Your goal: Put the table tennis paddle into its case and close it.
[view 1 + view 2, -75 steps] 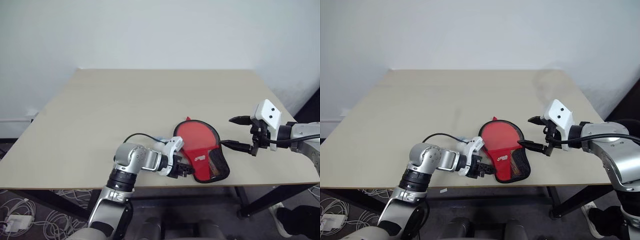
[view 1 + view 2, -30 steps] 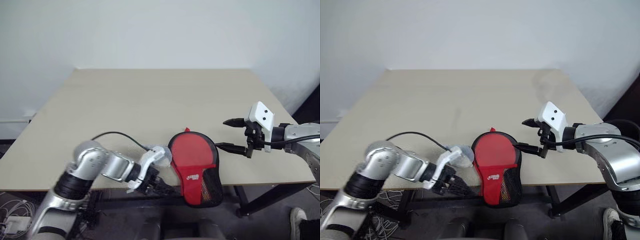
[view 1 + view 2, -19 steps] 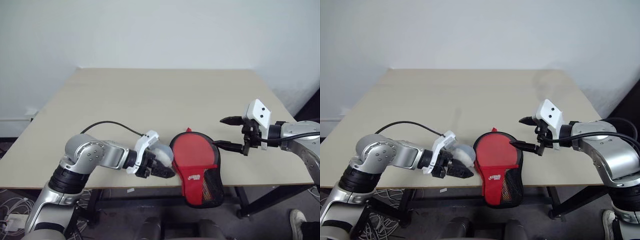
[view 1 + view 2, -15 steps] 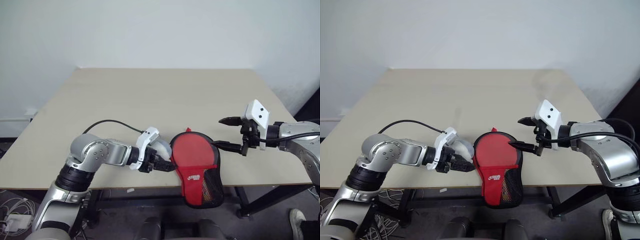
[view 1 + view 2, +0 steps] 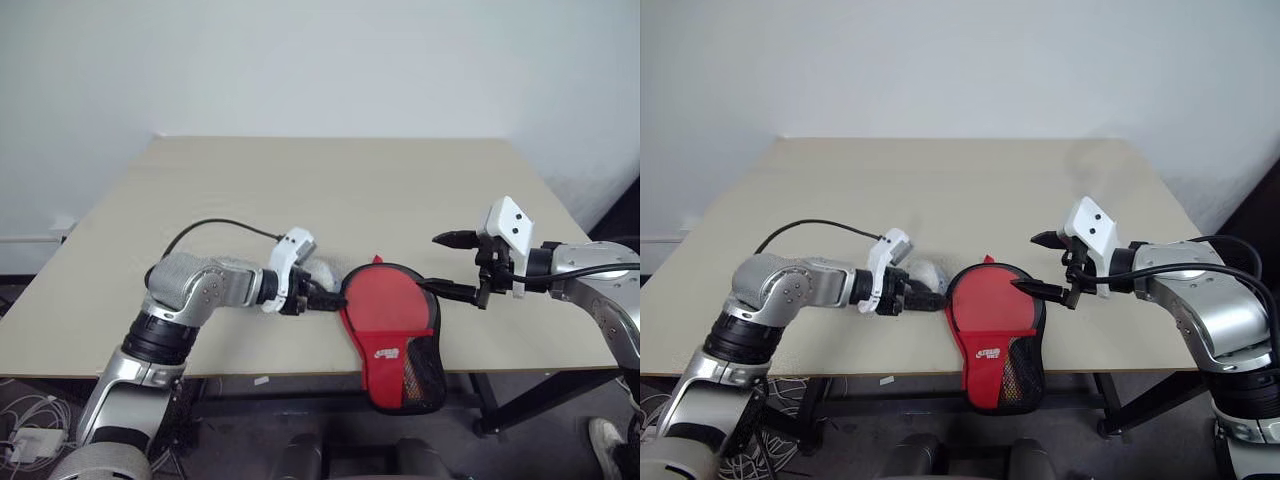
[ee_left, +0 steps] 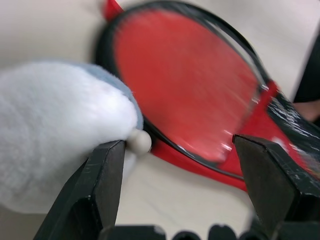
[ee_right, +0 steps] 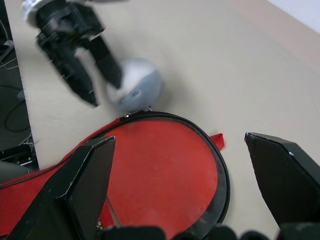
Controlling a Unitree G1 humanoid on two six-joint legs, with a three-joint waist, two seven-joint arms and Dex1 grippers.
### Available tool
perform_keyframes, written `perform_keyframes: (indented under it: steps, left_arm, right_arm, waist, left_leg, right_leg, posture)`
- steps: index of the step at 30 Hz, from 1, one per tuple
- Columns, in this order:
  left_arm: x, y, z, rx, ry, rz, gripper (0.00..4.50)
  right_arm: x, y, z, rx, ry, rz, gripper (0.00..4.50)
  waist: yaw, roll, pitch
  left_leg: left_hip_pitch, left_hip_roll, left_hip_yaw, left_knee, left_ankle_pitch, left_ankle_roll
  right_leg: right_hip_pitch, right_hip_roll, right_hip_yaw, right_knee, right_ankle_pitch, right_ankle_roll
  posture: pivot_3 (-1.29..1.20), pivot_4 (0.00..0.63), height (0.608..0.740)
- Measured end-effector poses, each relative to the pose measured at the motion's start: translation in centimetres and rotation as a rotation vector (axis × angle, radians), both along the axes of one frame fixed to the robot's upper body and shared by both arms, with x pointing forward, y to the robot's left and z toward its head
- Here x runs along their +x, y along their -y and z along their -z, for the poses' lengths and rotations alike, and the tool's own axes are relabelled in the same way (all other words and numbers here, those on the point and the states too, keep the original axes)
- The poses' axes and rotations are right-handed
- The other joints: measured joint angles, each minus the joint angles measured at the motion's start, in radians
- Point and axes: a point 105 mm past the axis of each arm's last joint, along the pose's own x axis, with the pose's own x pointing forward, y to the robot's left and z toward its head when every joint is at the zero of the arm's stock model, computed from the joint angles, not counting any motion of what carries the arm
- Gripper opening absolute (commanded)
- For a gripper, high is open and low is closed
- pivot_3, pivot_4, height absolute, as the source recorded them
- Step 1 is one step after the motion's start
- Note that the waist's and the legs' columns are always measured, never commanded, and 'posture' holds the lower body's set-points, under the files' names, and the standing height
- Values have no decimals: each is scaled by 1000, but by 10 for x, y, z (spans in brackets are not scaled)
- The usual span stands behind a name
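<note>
Tabletop (image 5: 300,190), beige against a white wall (image 5: 320,60) (case (image 5: 390,320) overhanging), both hands spread, empty.

Beige table (image 5: 300,190), red case (image 5: 392,325) overhanging its near edge, white-grey plush ball (image 5: 322,272) beside it.
</note>
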Motion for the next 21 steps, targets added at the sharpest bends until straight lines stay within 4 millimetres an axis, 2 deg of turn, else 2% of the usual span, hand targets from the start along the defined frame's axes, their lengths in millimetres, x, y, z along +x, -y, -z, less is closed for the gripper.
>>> perform_keyframes:
  steps: [9,15,21]
  left_arm:
    - [12,17,-12,-28,208,146,3603]
    - [27,51,-42,-126,418,205,3603]
    - [14,75,-55,-224,473,297,3603]
  right_arm:
    - [0,-3,2,2,-7,-9,4500]
    - [0,-6,2,6,-7,-16,4500]
    - [1,-5,3,3,-8,-11,4500]
  waist:
    - [0,0,0]
    - [4,-1,1]
    - [1,-1,0]
  left_leg:
    - [0,0,0,0,0,0]
    - [-1,0,0,1,0,0]
    - [-1,0,0,0,0,0]
  right_leg:
    - [0,0,0,0,0,0]
    - [0,0,0,-1,2,3]
    - [0,1,0,0,2,3]
  posture:
    - [0,0,740]
    - [0,0,740]
    - [0,0,740]
